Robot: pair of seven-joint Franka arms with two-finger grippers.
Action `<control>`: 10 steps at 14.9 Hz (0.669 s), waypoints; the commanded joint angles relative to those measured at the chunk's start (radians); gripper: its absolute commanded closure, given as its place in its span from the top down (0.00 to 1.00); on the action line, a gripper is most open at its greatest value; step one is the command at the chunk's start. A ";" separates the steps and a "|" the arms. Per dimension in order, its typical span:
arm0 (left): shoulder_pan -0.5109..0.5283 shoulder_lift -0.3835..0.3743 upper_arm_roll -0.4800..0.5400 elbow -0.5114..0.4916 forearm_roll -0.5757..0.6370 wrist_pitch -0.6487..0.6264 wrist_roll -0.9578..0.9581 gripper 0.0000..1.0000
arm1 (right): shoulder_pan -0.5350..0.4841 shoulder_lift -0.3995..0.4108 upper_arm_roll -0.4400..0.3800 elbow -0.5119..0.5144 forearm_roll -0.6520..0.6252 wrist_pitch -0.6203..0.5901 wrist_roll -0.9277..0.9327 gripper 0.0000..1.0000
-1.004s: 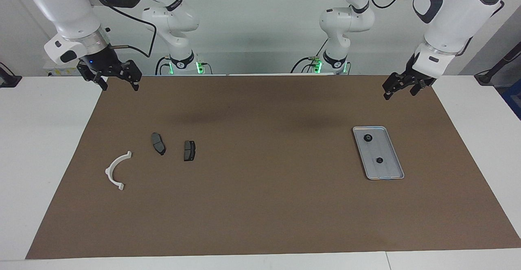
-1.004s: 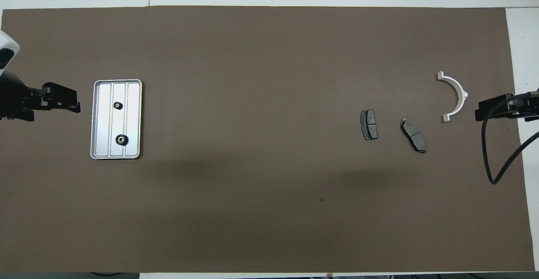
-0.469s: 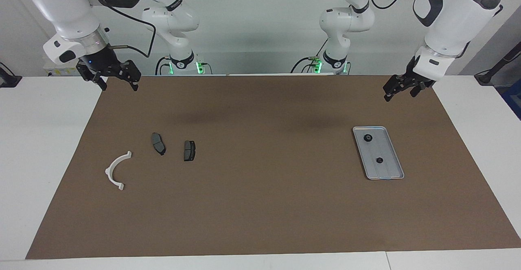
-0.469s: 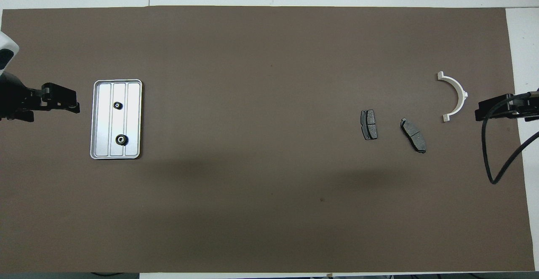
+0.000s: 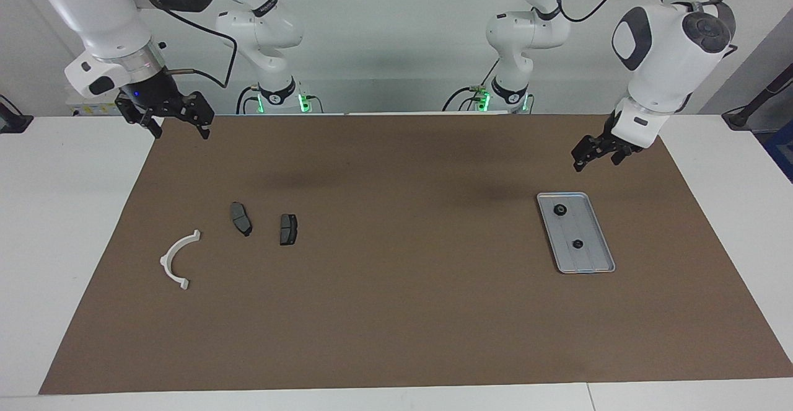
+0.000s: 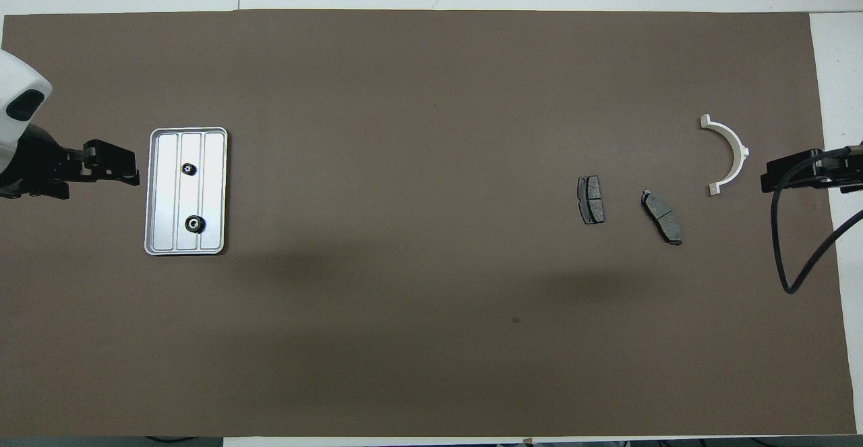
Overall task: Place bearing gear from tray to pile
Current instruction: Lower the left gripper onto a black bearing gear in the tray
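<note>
Left pincer hangs empty over brown tabletop beside the flat silver-grey metal tray – fingers spread wide. Two small black bearing gears lie apart along the tray's long axis; the right pincer waits, spread, nearer the pile's white semicircular bracket.

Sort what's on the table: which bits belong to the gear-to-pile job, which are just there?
Job:
- tray, toward the left arm's end
- two bearing gears in it
- pile: white bracket, two dark pads
- left end effector, over the mat near the tray

Not in play:
- brown mat
- right end effector, waiting
</note>
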 commanded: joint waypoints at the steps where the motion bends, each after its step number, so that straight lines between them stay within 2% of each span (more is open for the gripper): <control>1: 0.008 0.009 0.004 -0.062 0.004 0.081 0.009 1.00 | -0.010 -0.018 0.000 -0.023 -0.005 0.025 -0.029 1.00; 4: 0.003 0.004 0.004 -0.157 0.004 0.155 0.006 1.00 | -0.008 -0.012 0.000 -0.023 -0.005 0.026 -0.029 1.00; 10: 0.006 0.003 0.004 -0.212 0.004 0.195 0.007 1.00 | -0.010 -0.007 0.003 -0.023 0.000 0.026 -0.029 1.00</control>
